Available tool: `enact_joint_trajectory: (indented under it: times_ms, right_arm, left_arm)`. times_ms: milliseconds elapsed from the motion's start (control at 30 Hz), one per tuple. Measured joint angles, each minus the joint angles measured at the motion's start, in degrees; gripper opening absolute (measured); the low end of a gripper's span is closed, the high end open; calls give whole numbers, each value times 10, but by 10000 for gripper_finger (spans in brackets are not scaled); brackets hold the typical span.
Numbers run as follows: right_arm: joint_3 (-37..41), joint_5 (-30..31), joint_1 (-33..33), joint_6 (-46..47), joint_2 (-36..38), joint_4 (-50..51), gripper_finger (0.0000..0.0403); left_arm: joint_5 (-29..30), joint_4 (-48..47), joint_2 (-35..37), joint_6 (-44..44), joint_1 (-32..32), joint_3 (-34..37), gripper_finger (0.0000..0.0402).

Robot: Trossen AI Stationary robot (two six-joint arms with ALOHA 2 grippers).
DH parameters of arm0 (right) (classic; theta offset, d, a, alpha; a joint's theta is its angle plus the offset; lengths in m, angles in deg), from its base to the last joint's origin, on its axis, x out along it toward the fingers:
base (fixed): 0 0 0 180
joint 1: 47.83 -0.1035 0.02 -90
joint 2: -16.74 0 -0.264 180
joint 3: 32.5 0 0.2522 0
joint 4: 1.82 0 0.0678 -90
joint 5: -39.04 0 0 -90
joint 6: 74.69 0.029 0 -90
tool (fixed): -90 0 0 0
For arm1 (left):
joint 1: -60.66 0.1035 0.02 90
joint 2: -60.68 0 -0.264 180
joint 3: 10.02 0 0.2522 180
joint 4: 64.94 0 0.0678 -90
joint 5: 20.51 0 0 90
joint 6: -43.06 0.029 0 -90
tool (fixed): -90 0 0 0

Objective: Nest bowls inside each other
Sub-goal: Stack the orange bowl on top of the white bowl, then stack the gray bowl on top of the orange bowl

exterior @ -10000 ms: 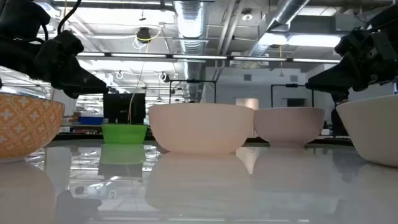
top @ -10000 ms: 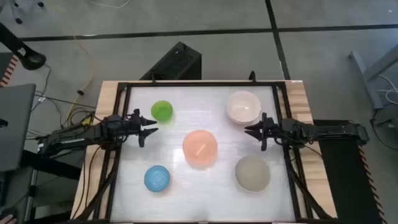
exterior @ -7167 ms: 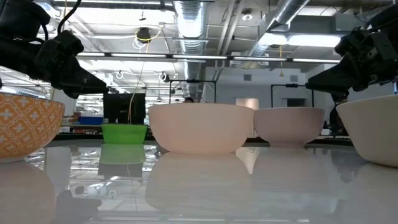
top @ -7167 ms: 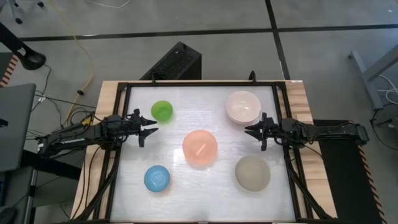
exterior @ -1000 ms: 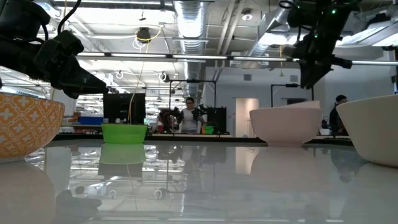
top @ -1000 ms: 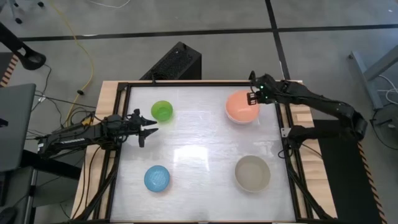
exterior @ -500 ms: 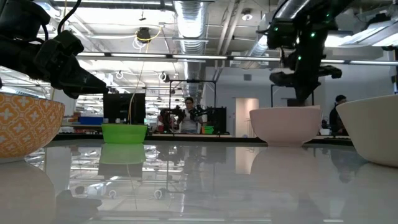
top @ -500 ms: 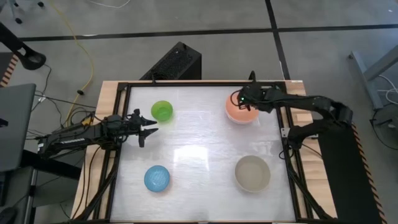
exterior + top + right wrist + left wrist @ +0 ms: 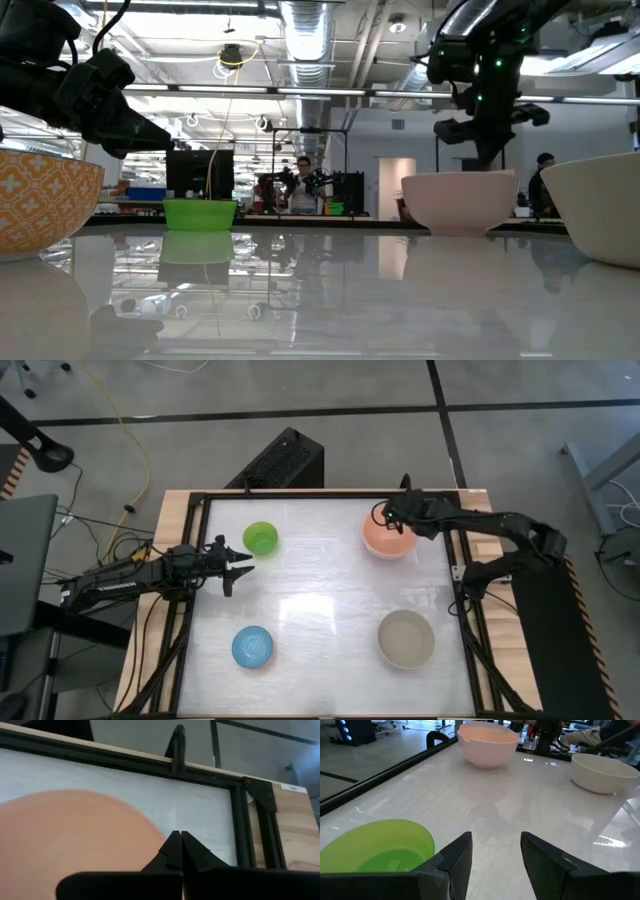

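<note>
The salmon-orange bowl [image 9: 388,535] sits nested in the white bowl [image 9: 458,203] at the table's far right. My right gripper [image 9: 383,519] is shut and slants down over the salmon bowl's far part; its closed tips [image 9: 176,840] show against the bowl's rim. The green bowl [image 9: 260,538] stands at the far left. My left gripper [image 9: 245,563] waits open just beside it, toward the near side. The blue bowl [image 9: 252,647] stands near left and the grey-beige bowl [image 9: 406,638] near right, each on its base. My right gripper's shut fingertips [image 9: 170,847] stand at the salmon bowl's rim [image 9: 145,827], coming slanting down from the table's right. I cannot tell whether they touch it. The bowl rests level inside the white bowl.
A black frame [image 9: 200,510] runs around the white tabletop. Bare table lies in the middle [image 9: 320,600] between the bowls. A dark box [image 9: 285,460] stands on the floor beyond the far edge. People show far off in the room [image 9: 300,185].
My right gripper has gone down and toward the table's left, from the nested bowls' right side to over the salmon bowl. It has tipped further downward and shut its fingers. The salmon bowl has gone from the table's middle into the white bowl; the other bowls have stayed in place.
</note>
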Motion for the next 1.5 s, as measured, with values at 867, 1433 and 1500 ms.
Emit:
enact_joint_trajectory:
  times_ms: [867,1433,1500]
  right_arm:
    - [-29,-43,-26,-17,22,6,5]
    - [-32,-283,-473,352,53,9,6]
    - [-32,-283,-515,422,53,25,6]
  left_arm:
    - [0,0,0,0,0,0,158]
    - [0,0,0,0,0,0,158]
    - [0,0,0,0,0,0,158]
